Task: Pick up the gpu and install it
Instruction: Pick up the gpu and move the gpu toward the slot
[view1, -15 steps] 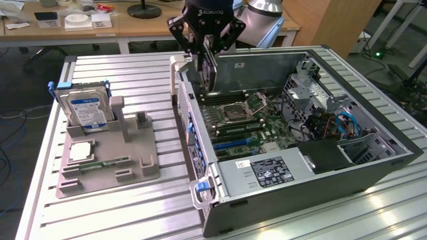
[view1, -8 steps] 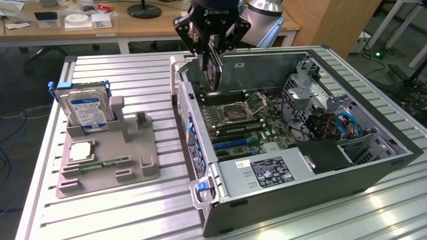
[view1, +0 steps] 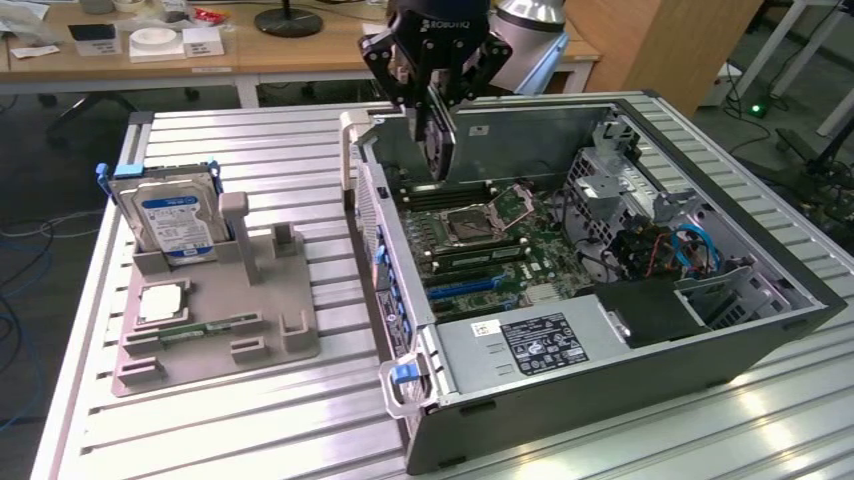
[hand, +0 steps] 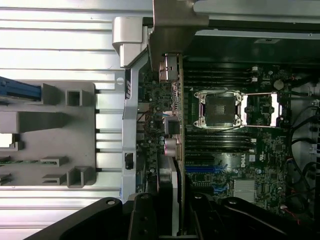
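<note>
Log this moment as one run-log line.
gripper: shut on gpu | gpu: upright, edge down | position: over motherboard in open computer case

The computer case (view1: 767, 240) lies with its side open upward, so the motherboard (view1: 527, 240) is free from straight above. The room over its end at the exterior view's left is taken by the gripper (view1: 441, 95), clamped on the gpu (view1: 438, 150), which hangs edge-down just beside the case's rear wall (view1: 363, 200). The power supply (view1: 534, 345) blocks the near end. The drive cage (view1: 607, 175) and loose blue and red cables (view1: 681, 250) crowd the exterior view's right. Outside the case, bare slatted table (view1: 267, 430) gives passage, except where the grey fixture (view1: 254, 300) stands with 2 upright hard drives (view1: 171, 215) and several posts.
</note>
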